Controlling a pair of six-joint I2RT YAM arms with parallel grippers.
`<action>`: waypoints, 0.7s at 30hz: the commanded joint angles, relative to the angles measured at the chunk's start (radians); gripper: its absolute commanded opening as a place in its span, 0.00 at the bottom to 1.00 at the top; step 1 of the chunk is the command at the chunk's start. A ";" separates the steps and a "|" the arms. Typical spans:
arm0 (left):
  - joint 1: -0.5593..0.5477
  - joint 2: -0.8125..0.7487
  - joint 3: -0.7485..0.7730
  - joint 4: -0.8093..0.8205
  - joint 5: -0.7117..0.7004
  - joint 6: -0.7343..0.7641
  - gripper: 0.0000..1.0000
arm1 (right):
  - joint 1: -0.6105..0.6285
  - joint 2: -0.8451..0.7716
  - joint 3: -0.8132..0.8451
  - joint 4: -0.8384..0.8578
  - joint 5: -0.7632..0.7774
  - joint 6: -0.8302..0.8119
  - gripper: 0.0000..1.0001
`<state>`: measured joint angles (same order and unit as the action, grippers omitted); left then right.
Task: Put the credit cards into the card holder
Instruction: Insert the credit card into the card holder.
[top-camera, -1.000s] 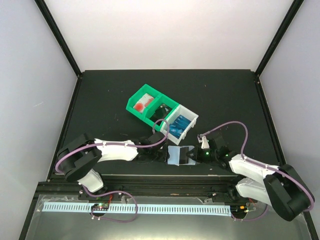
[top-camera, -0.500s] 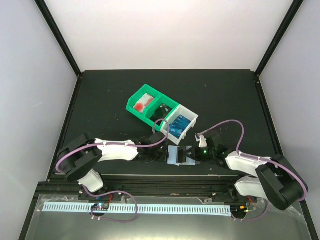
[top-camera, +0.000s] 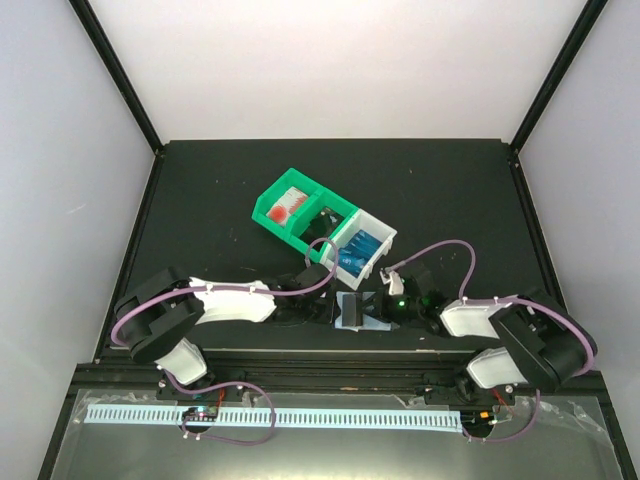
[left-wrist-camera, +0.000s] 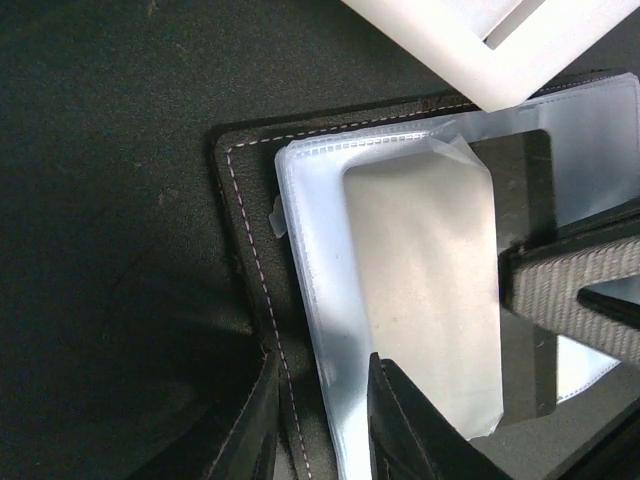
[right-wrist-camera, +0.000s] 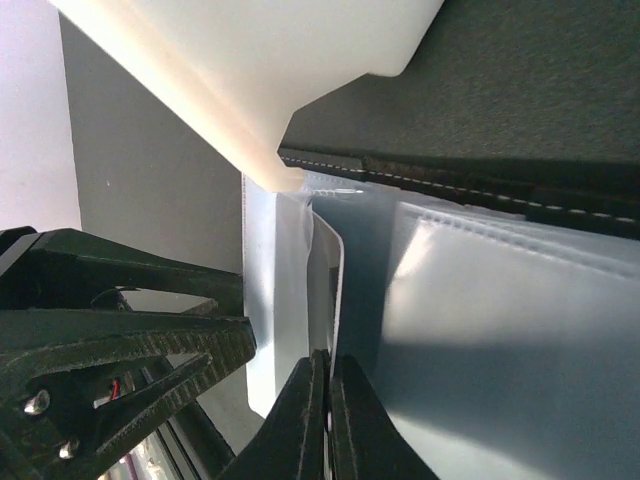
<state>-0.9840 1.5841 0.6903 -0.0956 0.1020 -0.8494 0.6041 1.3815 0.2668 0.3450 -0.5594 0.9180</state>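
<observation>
The black card holder (top-camera: 362, 308) lies open near the table's front edge, its clear sleeves (left-wrist-camera: 320, 250) facing up. My left gripper (left-wrist-camera: 322, 365) is part open at the card holder's stitched left edge (left-wrist-camera: 245, 230); it also shows in the top view (top-camera: 328, 310). My right gripper (right-wrist-camera: 327, 358) is shut on a pale card (right-wrist-camera: 338, 275) seen edge-on, partly inside a clear sleeve (right-wrist-camera: 500, 330). In the left wrist view that card (left-wrist-camera: 420, 290) lies under the sleeve film, with the right fingers (left-wrist-camera: 570, 285) at its right edge. More blue credit cards (top-camera: 362, 246) sit in the white bin (top-camera: 385, 235).
The white bin's corner overhangs the card holder closely in both wrist views (left-wrist-camera: 500, 50) (right-wrist-camera: 280, 60). A green bin (top-camera: 275, 190) holding a red and white item (top-camera: 285, 208) joins it at the back left. The left arm's jaws (right-wrist-camera: 120, 340) show beside the right gripper.
My right gripper has moved left toward the card holder, carrying the card over its sleeves. The left arm and the card holder have stayed where they were.
</observation>
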 joint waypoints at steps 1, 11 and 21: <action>-0.005 0.028 -0.037 -0.036 0.010 -0.011 0.27 | 0.049 0.056 -0.008 0.047 0.037 0.029 0.05; -0.005 0.038 -0.046 -0.011 0.038 -0.020 0.25 | 0.098 0.128 -0.030 0.162 0.068 0.104 0.06; -0.004 0.001 -0.049 -0.021 0.022 -0.027 0.26 | 0.144 -0.161 -0.047 -0.070 0.267 0.078 0.29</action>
<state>-0.9833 1.5768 0.6685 -0.0586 0.1108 -0.8650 0.7242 1.3739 0.2020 0.4870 -0.4282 1.0439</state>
